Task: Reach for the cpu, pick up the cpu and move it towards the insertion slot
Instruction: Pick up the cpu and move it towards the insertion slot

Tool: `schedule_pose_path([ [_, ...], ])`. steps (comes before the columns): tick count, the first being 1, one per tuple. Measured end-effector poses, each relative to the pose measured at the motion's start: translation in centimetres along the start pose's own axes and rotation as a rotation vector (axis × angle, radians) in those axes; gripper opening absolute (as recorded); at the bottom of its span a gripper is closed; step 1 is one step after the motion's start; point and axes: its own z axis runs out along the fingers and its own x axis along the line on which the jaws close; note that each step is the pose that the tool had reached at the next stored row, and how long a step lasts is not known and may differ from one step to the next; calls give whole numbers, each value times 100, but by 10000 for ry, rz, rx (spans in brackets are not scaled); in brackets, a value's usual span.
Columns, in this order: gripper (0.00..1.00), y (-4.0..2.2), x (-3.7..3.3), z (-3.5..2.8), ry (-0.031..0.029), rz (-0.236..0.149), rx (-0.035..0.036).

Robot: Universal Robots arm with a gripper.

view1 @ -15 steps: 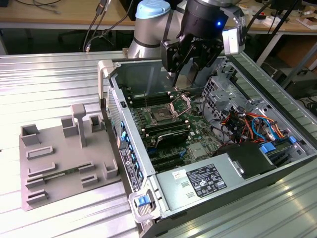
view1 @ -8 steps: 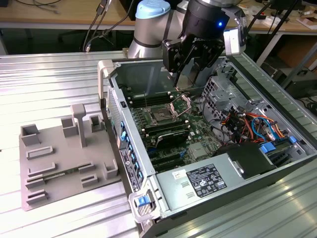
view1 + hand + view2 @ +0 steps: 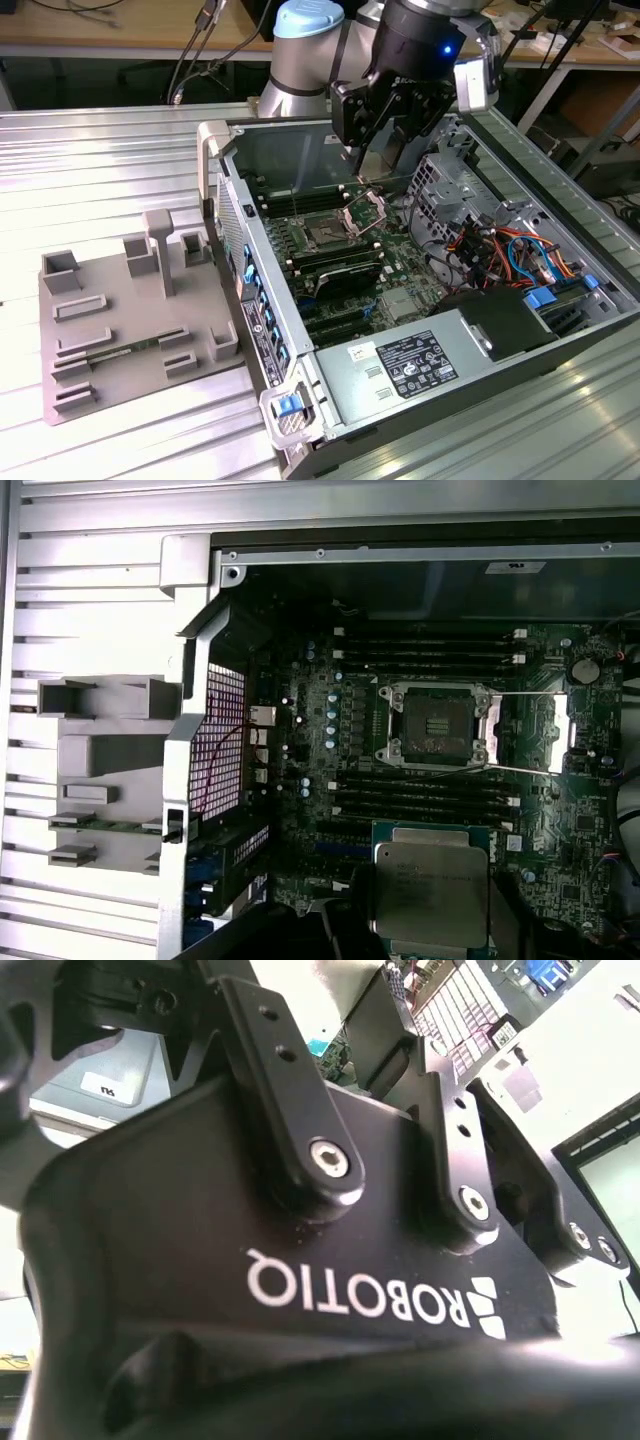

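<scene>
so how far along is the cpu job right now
Pickup looks done: in the first wrist view the cpu sits at the gripper, apparently held. In hand: carrying it over the motherboard. Left: the insertion slot is empty with its bracket open, and the cpu is short of it.

Open PC case (image 3: 420, 300) lies on its side on a ribbed metal table (image 3: 110, 160). Inside, power supply (image 3: 420, 365) w/ label sits at the near end, next to bundled red, orange & blue cables (image 3: 510, 250). Long black memory slots (image 3: 425, 795) run across the green board. Grey plastic fixture (image 3: 130, 320) w/ upright blocks stands on the table at the exterior view's left, just beside the case; a green memory stick (image 3: 110, 352) lies in one groove.
</scene>
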Motion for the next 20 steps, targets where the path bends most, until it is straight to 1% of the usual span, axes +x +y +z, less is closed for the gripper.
schedule_pose_path([
  [7,54,0,-29,8,-1,0,-1],
  [20,54,7,-102,26,-1,0,0],
])
